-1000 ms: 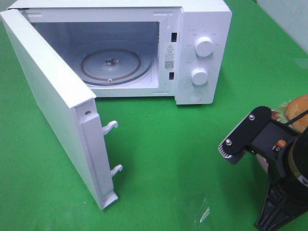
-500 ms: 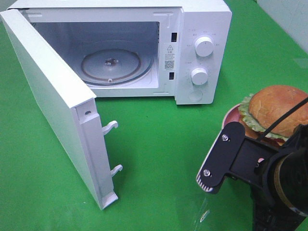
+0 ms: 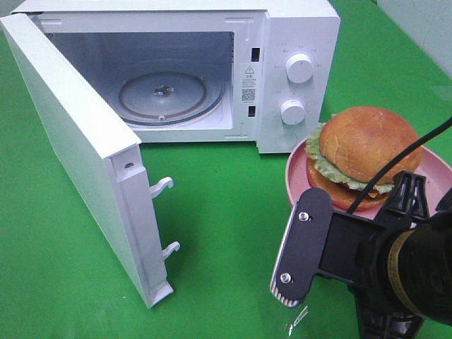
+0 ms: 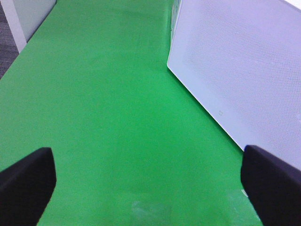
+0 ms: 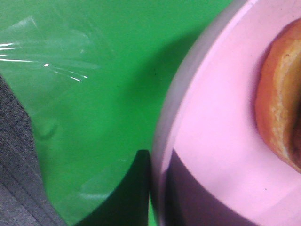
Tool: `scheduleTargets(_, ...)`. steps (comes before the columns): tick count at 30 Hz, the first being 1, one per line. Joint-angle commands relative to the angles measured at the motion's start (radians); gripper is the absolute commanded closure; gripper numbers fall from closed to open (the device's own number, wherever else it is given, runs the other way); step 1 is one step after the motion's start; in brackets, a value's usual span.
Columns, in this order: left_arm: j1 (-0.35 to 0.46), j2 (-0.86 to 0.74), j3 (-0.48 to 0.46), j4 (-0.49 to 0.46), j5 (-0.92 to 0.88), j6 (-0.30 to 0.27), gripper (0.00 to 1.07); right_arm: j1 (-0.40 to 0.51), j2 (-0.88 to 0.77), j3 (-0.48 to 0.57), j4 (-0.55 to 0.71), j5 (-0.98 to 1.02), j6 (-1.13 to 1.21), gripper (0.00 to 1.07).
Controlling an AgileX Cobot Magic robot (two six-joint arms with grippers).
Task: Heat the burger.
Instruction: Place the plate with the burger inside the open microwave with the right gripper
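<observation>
Green cloth [image 3: 233, 212] covers the whole table in my high view. A boxy white microwave [image 3: 296, 42] stands at the back, its door [image 3: 70, 155] swung wide to the left, baring a round glass turntable [image 3: 164, 95]. Two round white knobs [image 3: 299, 68] sit on its smooth panel. Near them on the right, the burger [image 3: 367, 141], with glossy domed bun and ruffled lettuce, sits on a shallow pink plate [image 3: 300, 173]. The matte black right gripper [image 3: 412, 194] reaches up from the lower right corner and pinches the plate's near rim; the arm hides part of the plate.

From the left wrist, the left gripper [image 4: 148, 188] hangs over bare cloth, its fingers [image 4: 26, 183] spread wide beside the door's dotted outer face.

From the right wrist, the plate's smooth rim looms close, with the burger's brown bottom bun at one edge. Wrinkled clear film [image 5: 47, 52] lies on the cloth.
</observation>
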State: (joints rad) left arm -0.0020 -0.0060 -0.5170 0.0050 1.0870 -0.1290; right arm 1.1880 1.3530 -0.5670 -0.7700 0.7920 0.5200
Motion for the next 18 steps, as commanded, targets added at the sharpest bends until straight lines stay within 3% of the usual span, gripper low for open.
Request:
scheduleTargets(1, 0.003, -0.016, -0.001, 0.002, -0.017, 0.003, 0.06, 0.002, -0.008, 0.0, -0.071, 0.002, -0.023, 1.07)
scheduleTargets(18, 0.003, -0.016, -0.001, 0.002, -0.017, 0.003, 0.06, 0.002, -0.008, 0.0, -0.103, -0.007, -0.188, 1.05)
